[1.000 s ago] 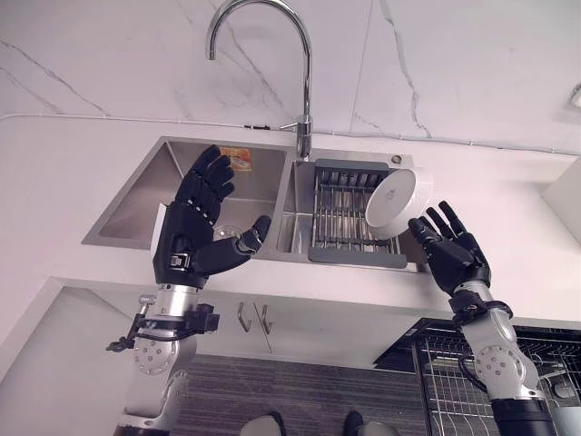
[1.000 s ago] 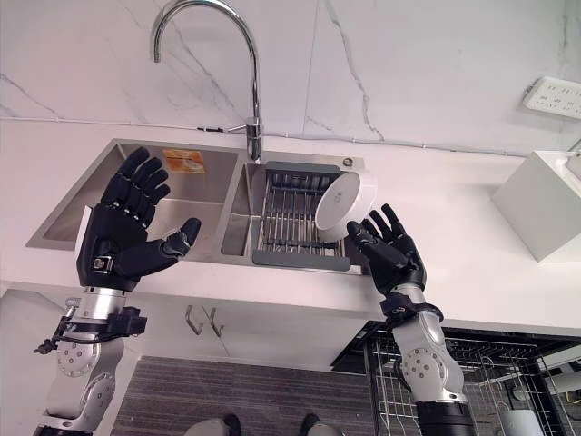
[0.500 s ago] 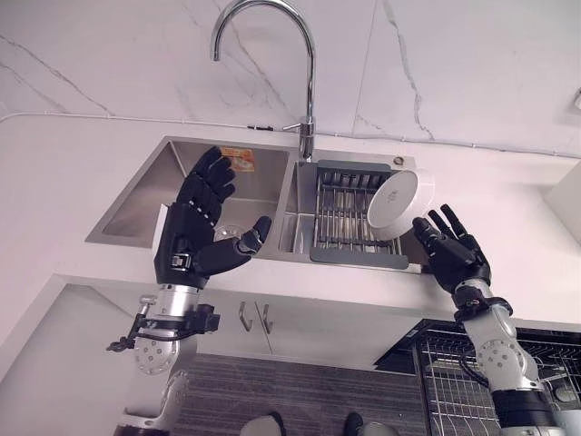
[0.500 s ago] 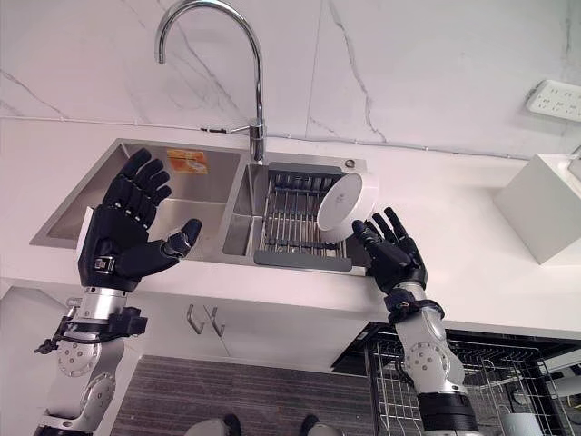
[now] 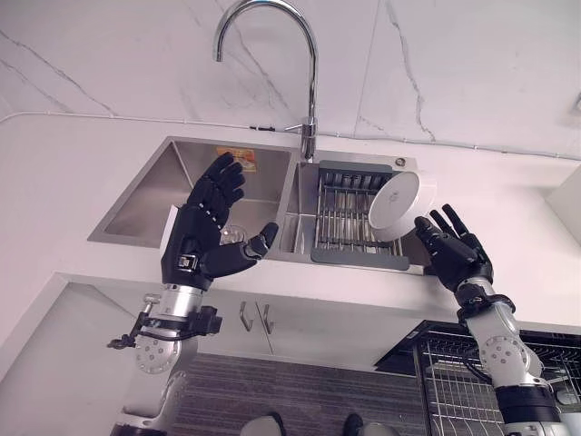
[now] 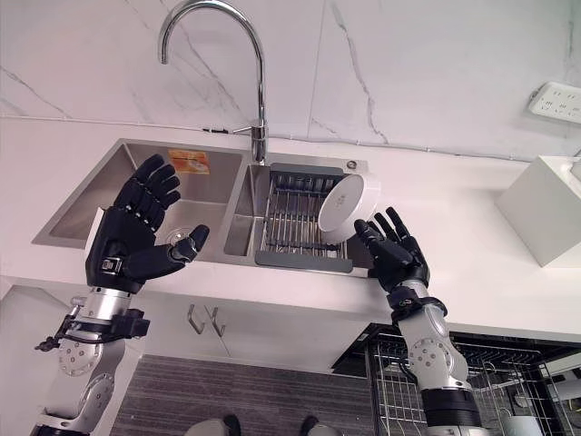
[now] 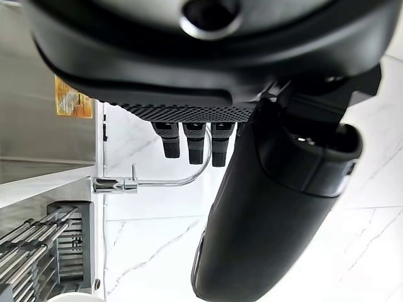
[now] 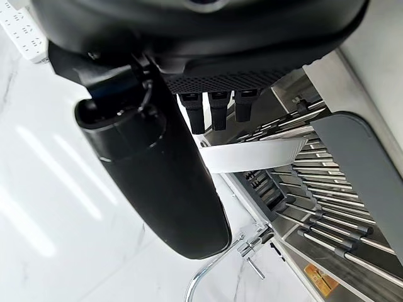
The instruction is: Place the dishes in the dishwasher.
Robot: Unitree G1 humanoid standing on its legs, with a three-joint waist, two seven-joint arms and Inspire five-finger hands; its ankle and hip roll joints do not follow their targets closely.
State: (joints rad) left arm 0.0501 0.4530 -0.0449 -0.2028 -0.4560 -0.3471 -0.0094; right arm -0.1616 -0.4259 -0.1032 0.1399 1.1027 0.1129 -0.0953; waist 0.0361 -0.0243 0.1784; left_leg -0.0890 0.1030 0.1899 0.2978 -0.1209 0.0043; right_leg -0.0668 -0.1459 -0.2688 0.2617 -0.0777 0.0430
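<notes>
A white bowl [image 5: 401,204] stands on its edge at the right end of the grey drying rack [image 5: 345,221] in the sink's right basin. My right hand [image 5: 457,257] is open with fingers spread, just right of and below the bowl, fingertips close to its rim. I cannot tell whether they touch. In the right wrist view the straight fingers [image 8: 218,109] point at the bowl [image 8: 252,157]. My left hand [image 5: 207,238] is open and holds nothing, raised over the left basin [image 5: 136,204]. A wire dishwasher rack [image 6: 399,386] shows at the lower right, below the counter.
A tall curved faucet [image 5: 310,82] rises behind the divider between the basins. A white box [image 6: 552,211] sits on the counter at the far right, with a power strip [image 6: 556,102] on the wall above it. Cabinet handles [image 5: 254,318] hang below the counter edge.
My left hand has drifted slightly right, towards the divider between the basins. The right hand stays beside the bowl. The view has shifted a little.
</notes>
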